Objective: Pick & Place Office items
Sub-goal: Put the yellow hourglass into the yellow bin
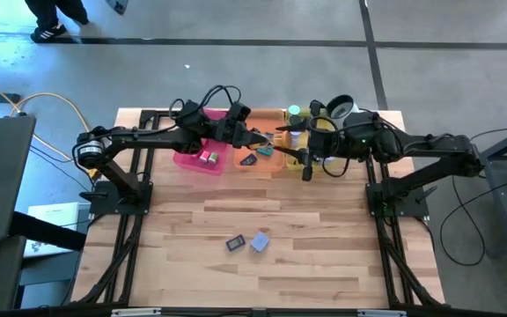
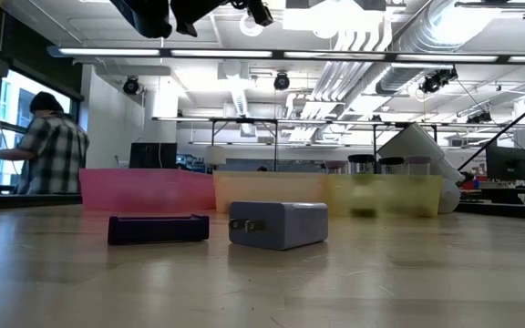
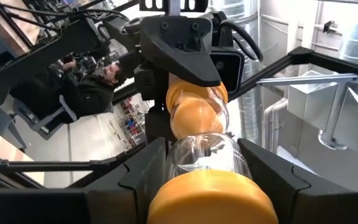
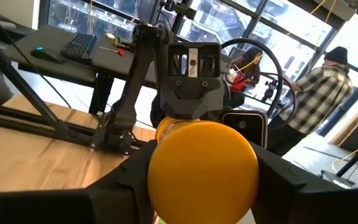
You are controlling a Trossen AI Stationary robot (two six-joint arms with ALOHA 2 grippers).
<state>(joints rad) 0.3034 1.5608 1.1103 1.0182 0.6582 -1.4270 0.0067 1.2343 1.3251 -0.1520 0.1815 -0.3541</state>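
Orange-capped tube (image 3: 197, 152) is up in the air between the two robot hands. It has a clear middle and a round orange cap at each end. Its long side lies about flat and runs straight from one hand to the other. One cap points into the left gripper (image 3: 201, 180) and the other cap points into the right gripper (image 4: 201, 186).

Both arms reach in toward the middle at the back of the table, so the two hands meet nose to nose. From above, the left gripper (image 1: 258, 138) comes in from the left and the right gripper (image 1: 296, 151) comes in from the right. The left fingers (image 3: 143, 168) sit snug on both sides of their cap and hold it. The right fingers (image 4: 126, 180) are closed in tight against the sides of the other cap.

Just under the two hands is the orange tray (image 1: 262, 165). The pink tray (image 1: 187, 164) is below the left arm, and the yellow tray (image 2: 386, 193) is below the right hand.

Far from both hands, near the front of the table, lie a dark flat piece (image 1: 234, 243) and a lavender block (image 1: 260, 241), side by side.
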